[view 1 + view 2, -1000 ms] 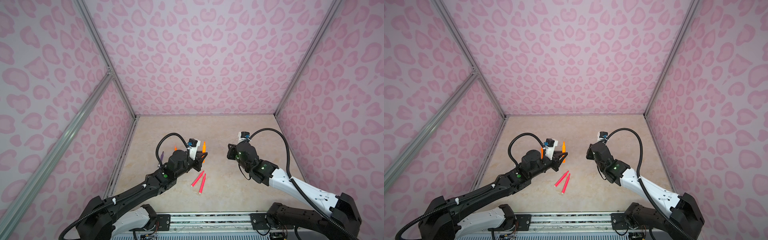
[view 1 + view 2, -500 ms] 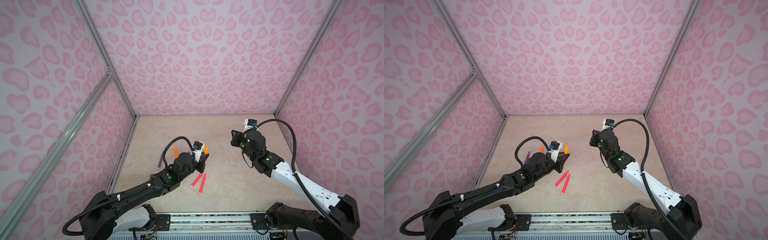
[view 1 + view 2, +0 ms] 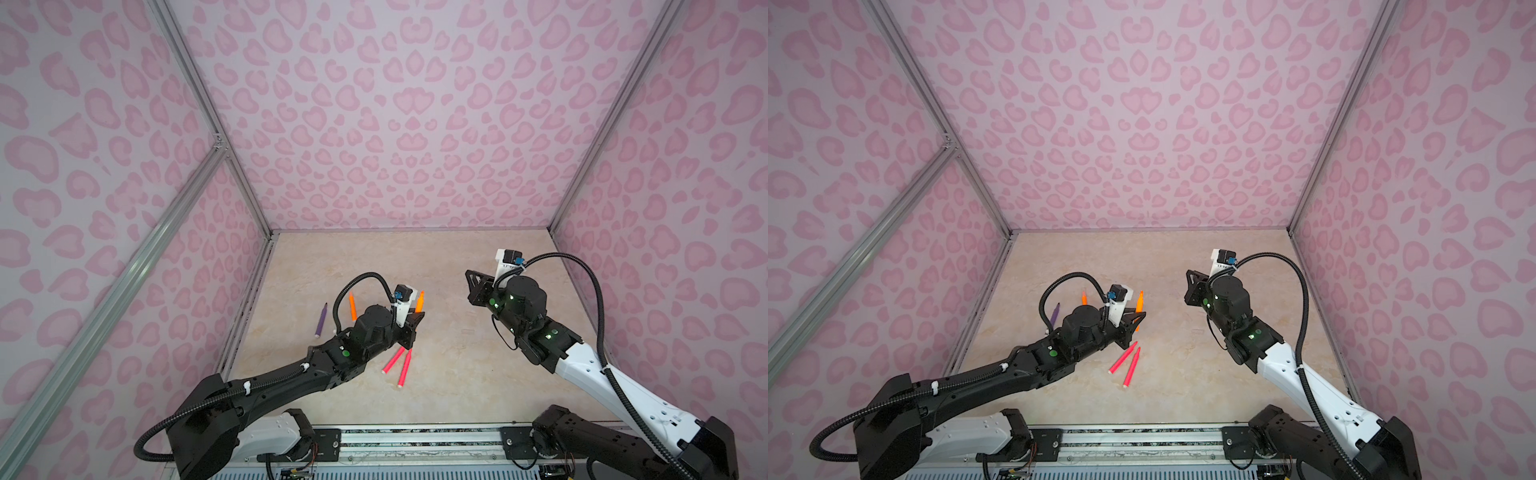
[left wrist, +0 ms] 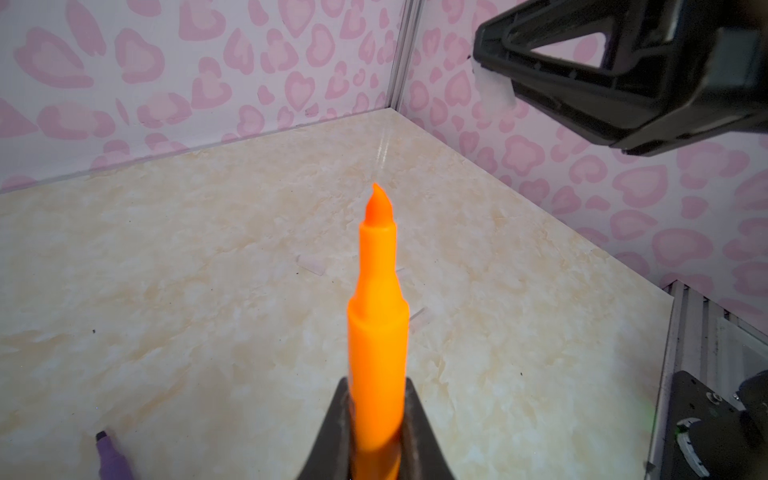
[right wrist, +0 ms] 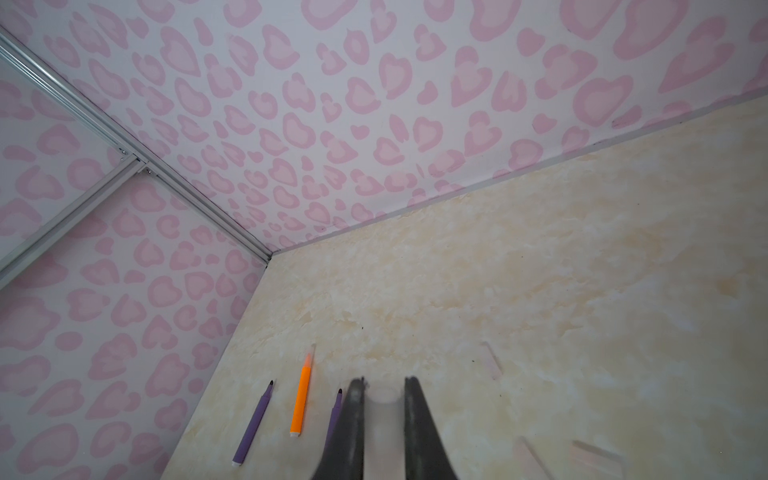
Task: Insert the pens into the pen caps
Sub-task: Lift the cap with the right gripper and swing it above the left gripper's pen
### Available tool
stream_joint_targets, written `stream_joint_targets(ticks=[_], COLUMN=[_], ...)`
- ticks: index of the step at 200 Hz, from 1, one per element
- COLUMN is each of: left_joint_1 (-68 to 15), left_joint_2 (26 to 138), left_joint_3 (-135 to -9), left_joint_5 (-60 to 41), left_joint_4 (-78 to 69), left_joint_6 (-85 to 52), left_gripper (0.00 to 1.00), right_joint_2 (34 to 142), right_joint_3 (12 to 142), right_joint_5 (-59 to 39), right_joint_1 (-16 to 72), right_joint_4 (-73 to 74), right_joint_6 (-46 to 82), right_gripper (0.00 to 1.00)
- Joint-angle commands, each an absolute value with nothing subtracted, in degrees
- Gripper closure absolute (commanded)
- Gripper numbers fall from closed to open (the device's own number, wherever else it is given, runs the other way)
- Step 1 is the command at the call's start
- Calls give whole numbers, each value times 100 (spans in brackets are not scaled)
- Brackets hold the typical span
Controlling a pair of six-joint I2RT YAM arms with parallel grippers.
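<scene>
The orange pen point(image 4: 376, 332) is clamped by its lower barrel in the left hand point(image 3: 411, 328), whose fingers are closed tight on it, with the tapered tip pointing up and away. Over the last second this hand has slid toward the middle of the worktop point(image 3: 457, 374), baring the full length of a purple pen point(image 3: 321, 320) that lies at its 9 o'clock. The right hand point(image 5: 383, 380), pinched shut on a clear pen cap point(image 5: 382, 417), has lifted higher and drawn back. In both top views it now hangs between 1 and 2 o'clock from the left hand, well apart from it (the left wrist view shows a pale stub of that cap at the right hand's fingertips). Pick-up therefore looks finished for this pair, and the work has turned to lining up; judging by the gap, tip and cap mouth are not yet on one axis. Left lying are a second orange pen point(image 3: 352, 305) at the left hand's 10 o'clock, two pink-red pens point(image 3: 392, 360) at its 6 o'clock, and faint loose caps point(image 4: 311, 264).
</scene>
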State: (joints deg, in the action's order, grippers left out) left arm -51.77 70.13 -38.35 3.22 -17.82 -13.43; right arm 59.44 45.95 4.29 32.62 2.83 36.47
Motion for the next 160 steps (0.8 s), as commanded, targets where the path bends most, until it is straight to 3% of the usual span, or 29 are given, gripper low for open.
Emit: stream_joint_targets(ticks=[1, 55, 160], left_joint_1=[-5168, -5168, -5177], left_joint_2=[7016, 6882, 7066], left_joint_3=[-3907, -3873, -3905], left_joint_5=[367, 265, 35], left_joint_4=[-1994, -1969, -2063], left_joint_6=[-1451, -1421, -1620], left_gripper=[97, 96, 96], right_joint_2=[6131, 6786, 6904], right_joint_3=[4930, 5232, 5211], right_joint_5=[139, -665, -525], right_joint_1=[3261, 3316, 3858], right_joint_4=[280, 1054, 1276], right_joint_6=[3669, 3814, 3687], right_gripper=[100, 100, 100])
